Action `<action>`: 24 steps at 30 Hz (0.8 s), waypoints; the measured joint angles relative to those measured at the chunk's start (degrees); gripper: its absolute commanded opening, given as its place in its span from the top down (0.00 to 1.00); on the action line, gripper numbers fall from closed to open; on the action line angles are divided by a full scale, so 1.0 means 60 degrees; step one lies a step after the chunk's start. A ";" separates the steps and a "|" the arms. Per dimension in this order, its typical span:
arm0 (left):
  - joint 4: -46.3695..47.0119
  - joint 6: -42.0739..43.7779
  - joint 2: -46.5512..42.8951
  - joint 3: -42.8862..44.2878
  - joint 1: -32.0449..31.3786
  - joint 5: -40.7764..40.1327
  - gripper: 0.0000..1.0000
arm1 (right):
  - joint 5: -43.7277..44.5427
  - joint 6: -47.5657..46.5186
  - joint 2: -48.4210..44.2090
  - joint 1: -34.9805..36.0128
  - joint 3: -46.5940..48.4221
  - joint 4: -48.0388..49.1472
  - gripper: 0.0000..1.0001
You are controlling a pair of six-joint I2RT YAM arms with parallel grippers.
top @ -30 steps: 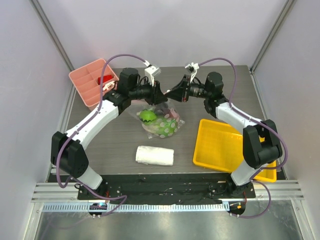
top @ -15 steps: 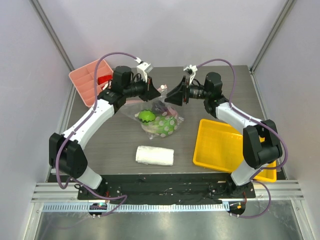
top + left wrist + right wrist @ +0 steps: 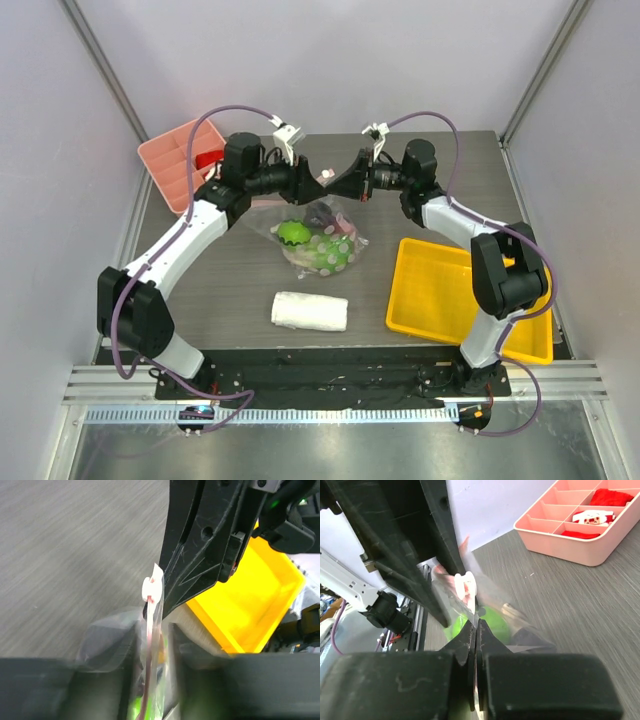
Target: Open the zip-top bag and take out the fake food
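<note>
The clear zip-top bag lies mid-table with its pink zip edge lifted between both grippers. Inside show the fake food: a green ball, a green item with white dots and a dark eggplant. My left gripper comes in from the left. In the left wrist view its jaws stand slightly apart, open, with the bag's pink strip and white tab between them. My right gripper faces it from the right. Its jaws are shut on the bag's film, just under the white tab, with the green ball behind.
A pink divided box with red-white items sits at the back left, also in the right wrist view. A yellow tray lies at the right front. A white folded towel lies in front of the bag.
The two grippers have stayed close together at the bag's top edge. The right jaws opened and have shut again on the film.
</note>
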 measured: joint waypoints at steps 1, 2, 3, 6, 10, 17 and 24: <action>0.0051 -0.0022 0.0000 -0.0007 0.0022 0.0022 0.39 | -0.0025 0.0069 0.0051 0.0000 0.0026 0.0098 0.99; 0.0164 -0.0182 -0.0004 -0.0018 0.0069 0.0051 0.39 | -0.0047 0.0127 0.0084 0.0004 0.0029 0.0193 0.99; 0.0313 -0.0273 -0.0007 -0.0047 0.0109 0.0062 0.40 | -0.0076 0.0193 0.0102 0.0004 0.0029 0.0284 0.99; 0.0696 -0.0714 -0.0011 -0.0044 0.0306 0.0178 0.46 | -0.0182 0.0382 0.0113 0.0004 0.0029 0.0565 0.99; 0.1133 -0.1362 0.0208 0.0299 0.0506 0.0663 0.48 | -0.0288 0.0525 0.0113 0.0033 0.0029 0.0758 0.99; 0.2404 -0.2452 0.0667 0.0368 0.0576 0.1494 0.51 | -0.0259 0.0080 0.0113 0.0124 0.0127 0.0120 0.99; 0.2838 -0.2812 0.0761 0.0331 0.0576 0.1942 0.53 | -0.0098 -0.0514 0.0113 0.0186 0.0208 -0.0656 0.99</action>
